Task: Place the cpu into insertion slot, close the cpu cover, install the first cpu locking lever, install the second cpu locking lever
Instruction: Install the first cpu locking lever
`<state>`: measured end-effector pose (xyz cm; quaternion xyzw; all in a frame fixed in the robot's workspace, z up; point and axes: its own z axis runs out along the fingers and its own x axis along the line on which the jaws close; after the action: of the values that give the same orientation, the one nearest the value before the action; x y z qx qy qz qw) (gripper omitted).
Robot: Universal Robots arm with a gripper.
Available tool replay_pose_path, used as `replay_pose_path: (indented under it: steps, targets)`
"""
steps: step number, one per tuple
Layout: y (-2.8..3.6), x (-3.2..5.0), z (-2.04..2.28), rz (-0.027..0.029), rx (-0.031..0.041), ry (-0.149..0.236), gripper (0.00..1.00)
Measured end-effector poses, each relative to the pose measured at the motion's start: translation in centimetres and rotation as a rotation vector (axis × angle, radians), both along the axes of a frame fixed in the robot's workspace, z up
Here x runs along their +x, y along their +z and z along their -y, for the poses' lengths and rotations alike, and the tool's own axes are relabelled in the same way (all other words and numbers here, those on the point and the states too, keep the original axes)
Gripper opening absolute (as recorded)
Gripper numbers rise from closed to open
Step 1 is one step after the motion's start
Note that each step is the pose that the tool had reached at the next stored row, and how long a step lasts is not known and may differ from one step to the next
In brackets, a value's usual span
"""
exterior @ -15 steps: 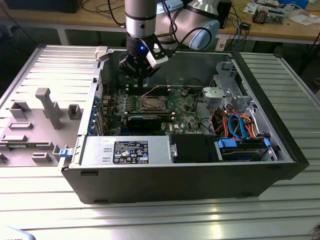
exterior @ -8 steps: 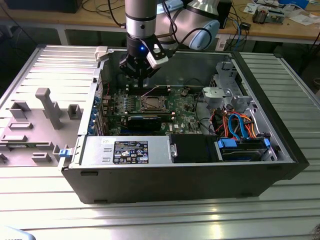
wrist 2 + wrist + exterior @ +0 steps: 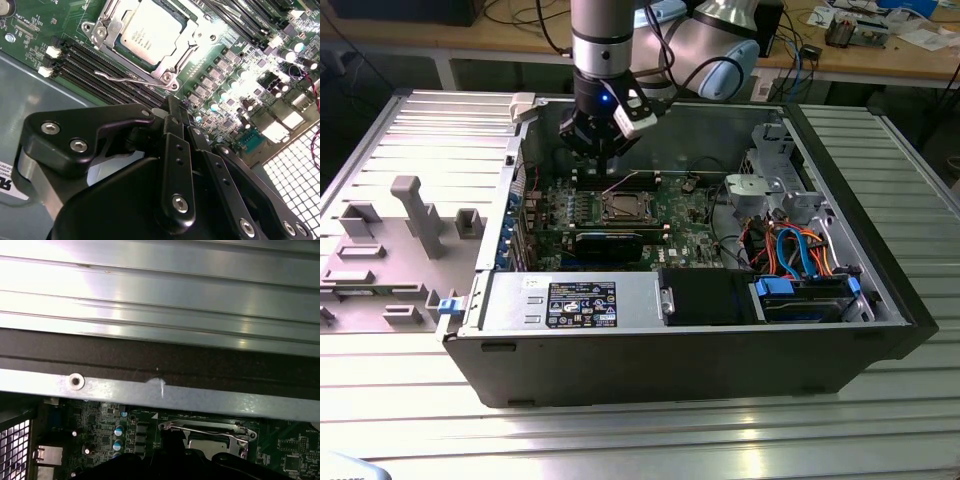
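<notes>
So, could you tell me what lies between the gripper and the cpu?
In the second wrist view, a thin metal locking lever and dark memory slots lie between the gripper and the cpu.

A ribbed silvery metal table [image 3: 410, 410] is spanning the lower part of the exterior view and running up both sides. An open dark computer case [image 3: 690, 345] is sitting directly on it at the frame's centre. At the left of the frame, a grey plastic panel [image 3: 390, 250] with upright tabs is lying flat on the table, just beside the case.
</notes>
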<state>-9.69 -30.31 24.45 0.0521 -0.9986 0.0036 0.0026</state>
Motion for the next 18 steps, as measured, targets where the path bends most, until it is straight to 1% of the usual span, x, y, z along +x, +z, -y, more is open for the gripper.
replay_pose_path:
  steps: [15,18]
  targets:
    - [-0.31,0.23,-0.11,0.0001,0.0001,0.000,0.11]
    - [-0.38,0.42,-0.19,-0.0001,-0.0005,0.000,0.11]
